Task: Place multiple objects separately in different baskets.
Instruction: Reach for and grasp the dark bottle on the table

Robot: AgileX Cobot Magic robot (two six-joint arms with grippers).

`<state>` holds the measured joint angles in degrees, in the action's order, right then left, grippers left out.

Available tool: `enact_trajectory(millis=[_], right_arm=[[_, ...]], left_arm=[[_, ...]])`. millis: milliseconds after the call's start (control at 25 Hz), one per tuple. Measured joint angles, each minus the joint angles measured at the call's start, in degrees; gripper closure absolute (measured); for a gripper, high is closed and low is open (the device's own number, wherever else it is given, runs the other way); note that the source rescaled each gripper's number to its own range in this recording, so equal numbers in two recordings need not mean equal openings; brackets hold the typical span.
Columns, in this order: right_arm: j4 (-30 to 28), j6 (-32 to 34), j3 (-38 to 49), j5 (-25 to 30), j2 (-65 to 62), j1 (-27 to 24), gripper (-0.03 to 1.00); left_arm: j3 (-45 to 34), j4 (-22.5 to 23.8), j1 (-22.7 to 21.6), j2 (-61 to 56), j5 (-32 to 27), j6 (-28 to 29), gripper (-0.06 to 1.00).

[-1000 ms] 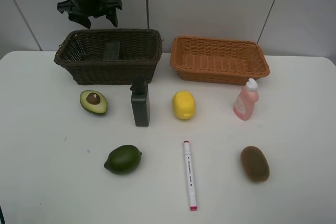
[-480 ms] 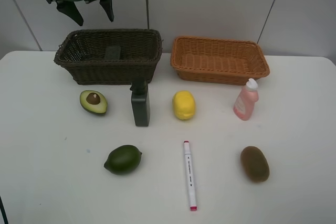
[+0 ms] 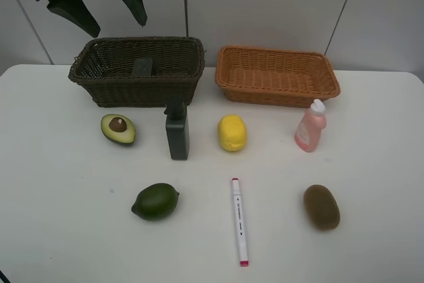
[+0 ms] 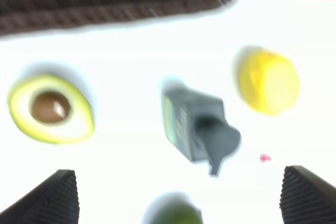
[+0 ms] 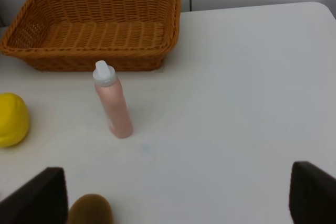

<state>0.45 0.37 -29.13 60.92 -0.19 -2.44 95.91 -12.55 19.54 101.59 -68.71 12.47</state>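
My left gripper (image 3: 118, 27) hangs open and empty, high above the dark brown basket (image 3: 192, 64); the dark felt eraser (image 3: 141, 66) lies inside that basket. On the table stand or lie the halved avocado (image 3: 118, 128), dark green bottle (image 3: 177, 130), lemon (image 3: 232, 132), pink bottle (image 3: 311, 126), lime (image 3: 155, 201), white marker (image 3: 239, 220) and kiwi (image 3: 321, 207). The light orange basket (image 3: 278, 101) holds nothing. The left wrist view is blurred and shows the avocado (image 4: 51, 109), bottle (image 4: 197, 129) and lemon (image 4: 269, 82). My right gripper (image 5: 176, 198) is open, high up and well away from the pink bottle (image 5: 113, 100) and kiwi (image 5: 90, 209).
The white table (image 3: 53, 230) ends at a grey panelled wall (image 3: 265, 4) just behind both baskets. The right wrist view shows the orange basket (image 5: 173, 19) and bare table (image 5: 252, 103) towards its right edge.
My left gripper has risen and drifted left above the dark basket, still open. The eraser has settled on the basket floor. Nothing else moved.
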Motion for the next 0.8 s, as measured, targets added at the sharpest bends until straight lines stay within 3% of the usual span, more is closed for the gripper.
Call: enact_trajectory(millis=[200, 280, 400, 800], right_arm=[[0.00, 0.00, 0.00, 0.00, 0.00, 0.00, -0.03], [0.00, 0.00, 0.00, 0.00, 0.00, 0.00, -0.03], [0.00, 0.00, 0.00, 0.00, 0.00, 0.00, -0.03], [0.00, 0.00, 0.00, 0.00, 0.00, 0.00, -0.03]], left_arm=[[-4.69, 5.46, 9.16, -1.02, 0.05, 8.17, -0.05], [-4.93, 9.01, 11.39, 0.05, 0.05, 12.35, -0.05], [-4.93, 10.85, 14.08, 2.91, 0.10, 15.19, -0.05], [-4.93, 10.01, 15.87, 14.34, 2.71, 16.65, -0.05]])
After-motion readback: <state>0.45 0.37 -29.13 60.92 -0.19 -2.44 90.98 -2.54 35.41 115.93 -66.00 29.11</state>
